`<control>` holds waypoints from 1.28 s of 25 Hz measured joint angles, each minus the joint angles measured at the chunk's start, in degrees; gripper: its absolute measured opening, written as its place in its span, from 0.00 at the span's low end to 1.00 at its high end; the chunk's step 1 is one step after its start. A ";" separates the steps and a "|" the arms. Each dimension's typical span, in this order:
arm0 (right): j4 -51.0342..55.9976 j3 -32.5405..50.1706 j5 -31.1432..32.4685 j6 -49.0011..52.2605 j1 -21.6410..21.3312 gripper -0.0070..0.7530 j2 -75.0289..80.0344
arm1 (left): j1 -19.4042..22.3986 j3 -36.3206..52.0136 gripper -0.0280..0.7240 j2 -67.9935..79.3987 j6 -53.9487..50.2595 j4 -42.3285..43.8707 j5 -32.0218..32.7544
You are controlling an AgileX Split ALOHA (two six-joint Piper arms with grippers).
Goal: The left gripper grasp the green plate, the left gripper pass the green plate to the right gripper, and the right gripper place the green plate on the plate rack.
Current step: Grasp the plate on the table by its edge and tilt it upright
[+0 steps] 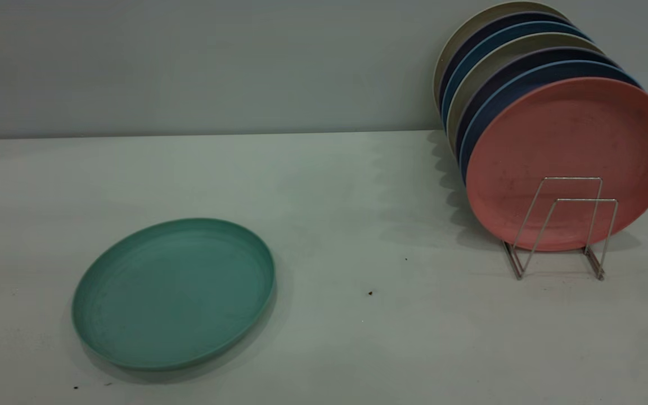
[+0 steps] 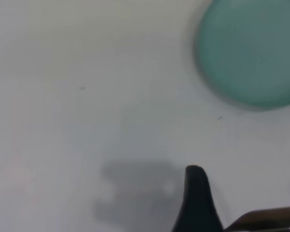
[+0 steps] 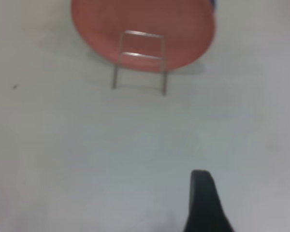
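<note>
A white table [image 1: 329,185] fills the exterior view, with a pale wall behind it. The green plate [image 1: 173,293] lies flat on the table at about eight o'clock from the table's middle, nothing touching it. At about two o'clock stands the plate rack [image 1: 560,228], a thin silver wire frame. A salmon-pink plate [image 1: 570,163] stands upright in it, with two wire loops bare in front of it. Behind it stand blue plates [image 1: 504,84] and cream plates [image 1: 490,22] in a row.

Neither arm appears in the exterior view. The left wrist view shows one black finger of the left gripper [image 2: 198,203] above bare table, well apart from the green plate [image 2: 251,50]. The right wrist view shows one black finger of the right gripper [image 3: 206,205], well apart from the rack [image 3: 139,60]. Whether either pincer is released or clenched cannot be told.
</note>
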 joint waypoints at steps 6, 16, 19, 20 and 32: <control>14.28 -3.76 -6.92 -16.45 0.00 0.67 16.24 | 0.00 -6.31 0.79 18.69 0.12 -6.64 -5.69; 42.51 -6.54 -14.63 -40.84 9.37 0.67 36.76 | 0.50 -11.81 0.79 41.33 5.59 -10.90 -12.69; 48.84 -6.64 -15.31 -44.04 14.11 0.67 41.90 | 3.10 -13.73 0.79 47.80 6.94 -10.95 -13.69; 51.05 -6.85 -15.46 -45.10 15.60 0.67 43.29 | 3.88 -14.52 0.79 50.22 7.41 -10.95 -13.96; 61.17 -15.88 -14.81 -50.25 20.64 0.66 60.63 | 6.61 -21.68 0.79 73.68 18.42 -22.99 -16.59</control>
